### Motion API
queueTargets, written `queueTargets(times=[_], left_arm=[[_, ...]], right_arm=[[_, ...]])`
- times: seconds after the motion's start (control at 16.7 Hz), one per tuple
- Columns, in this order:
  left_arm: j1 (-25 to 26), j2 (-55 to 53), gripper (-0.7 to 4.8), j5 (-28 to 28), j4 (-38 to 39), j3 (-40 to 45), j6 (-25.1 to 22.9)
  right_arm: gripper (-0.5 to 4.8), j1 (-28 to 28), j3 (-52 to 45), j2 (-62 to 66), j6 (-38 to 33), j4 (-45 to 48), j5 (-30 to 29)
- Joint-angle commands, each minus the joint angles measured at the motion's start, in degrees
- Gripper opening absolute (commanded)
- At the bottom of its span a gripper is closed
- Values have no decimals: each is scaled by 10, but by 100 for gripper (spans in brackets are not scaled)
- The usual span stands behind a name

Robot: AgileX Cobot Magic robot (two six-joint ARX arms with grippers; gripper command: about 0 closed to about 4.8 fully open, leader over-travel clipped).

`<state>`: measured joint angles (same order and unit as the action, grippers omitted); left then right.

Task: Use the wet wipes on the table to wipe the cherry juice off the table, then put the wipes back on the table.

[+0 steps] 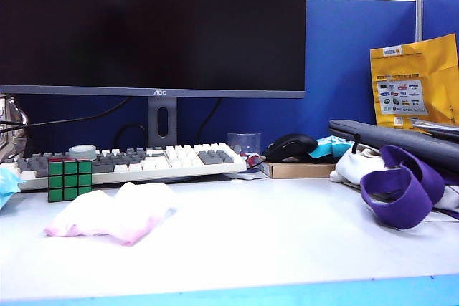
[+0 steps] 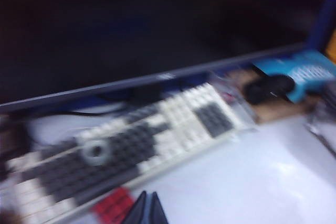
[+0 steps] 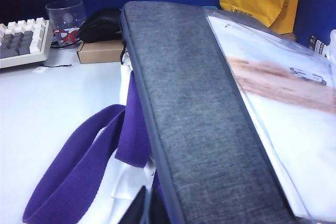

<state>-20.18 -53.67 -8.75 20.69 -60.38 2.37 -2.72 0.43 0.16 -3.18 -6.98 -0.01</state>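
Wet wipes (image 1: 111, 214) lie crumpled and pink-stained on the worktop (image 1: 287, 241), just in front of the Rubik's cube (image 1: 69, 179), apparently set down after wiping. Left tool (image 2: 147, 209), shut and empty, hangs above the keyboard (image 2: 131, 145); right tool (image 3: 144, 211), shut and empty, rests over the purple strap (image 3: 89, 166).

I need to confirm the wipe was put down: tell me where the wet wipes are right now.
In the exterior view the wet wipes lie crumpled on the table, on its left side, just in front of the Rubik's cube and keyboard. No gripper is touching them.
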Motion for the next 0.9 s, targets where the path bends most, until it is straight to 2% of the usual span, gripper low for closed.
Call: queueTargets(times=[0.06,0.24,0.48,0.66,0.72,0.9], left_arm=[[0,117,15,-45,-77,76,0],[9,226,15,-45,-112,220,0],[12,289,15,-42,-178,369,1],[55,335,17,-25,-210,475,52],[70,352,17,-23,-210,494,59],[145,467,17,32,-209,563,62]], right_arm=[[-1,0,-1,0,2,8,0],[-1,0,-1,0,2,8,0],[-1,0,-1,0,2,8,0],[-1,0,-1,0,2,7,0],[-1,0,-1,0,2,7,0],[-1,0,-1,0,2,7,0]])
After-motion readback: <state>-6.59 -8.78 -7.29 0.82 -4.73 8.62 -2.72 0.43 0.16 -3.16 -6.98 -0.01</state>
